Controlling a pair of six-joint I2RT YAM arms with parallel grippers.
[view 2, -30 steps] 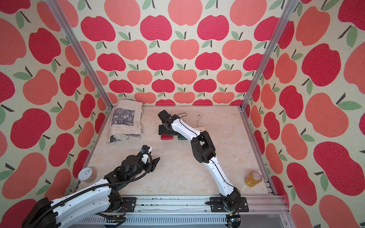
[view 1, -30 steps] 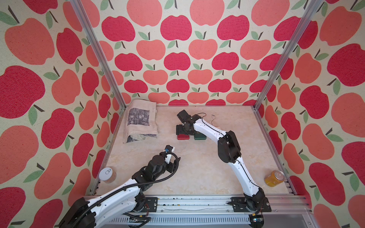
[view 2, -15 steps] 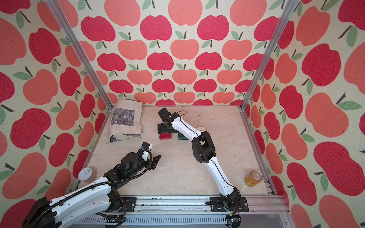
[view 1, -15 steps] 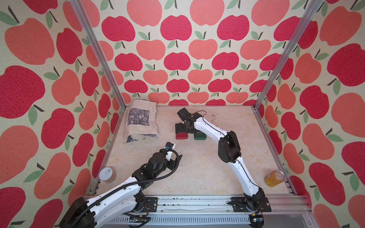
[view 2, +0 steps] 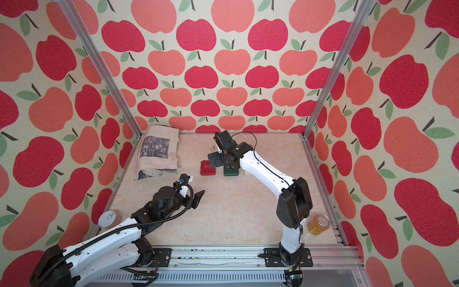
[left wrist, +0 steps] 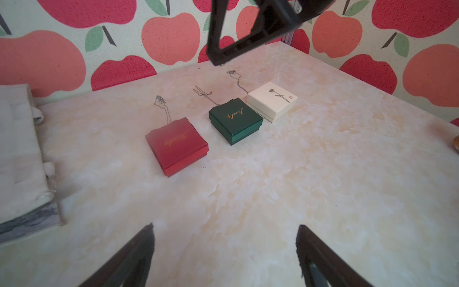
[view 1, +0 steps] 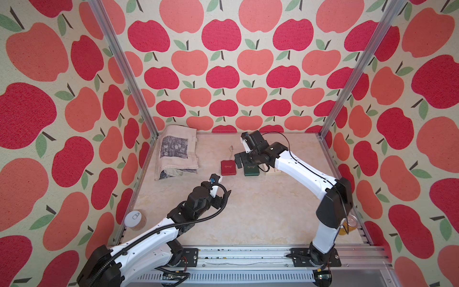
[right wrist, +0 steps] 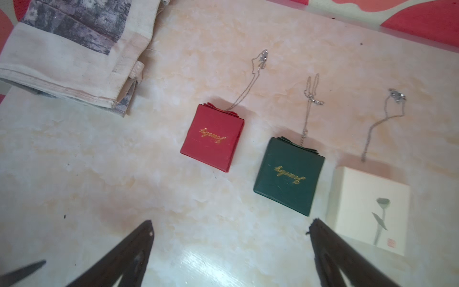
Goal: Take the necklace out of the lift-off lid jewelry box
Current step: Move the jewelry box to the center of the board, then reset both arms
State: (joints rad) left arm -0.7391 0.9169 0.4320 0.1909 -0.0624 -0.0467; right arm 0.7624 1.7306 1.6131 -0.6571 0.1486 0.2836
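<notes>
Right arm (view 1: 298, 166) stretches forward, right gripper (right wrist: 231, 222) spread wide, empty, near the green box (right wrist: 289, 174); left gripper (left wrist: 225, 226) gapes low, empty. Necklace (right wrist: 397, 95) lies on table (right wrist: 223, 62) behind closed white box (right wrist: 367, 208)

On my worktop (view 1: 260, 211), a folded cloth bag (view 1: 177, 151) lies at ten o'clock, a white-lidded can (view 1: 135, 220) stands at eight, and an orange can (view 2: 319, 225) at four.

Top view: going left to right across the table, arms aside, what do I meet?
White-topped can → bag → red box → green box → white box → orange can.
</notes>
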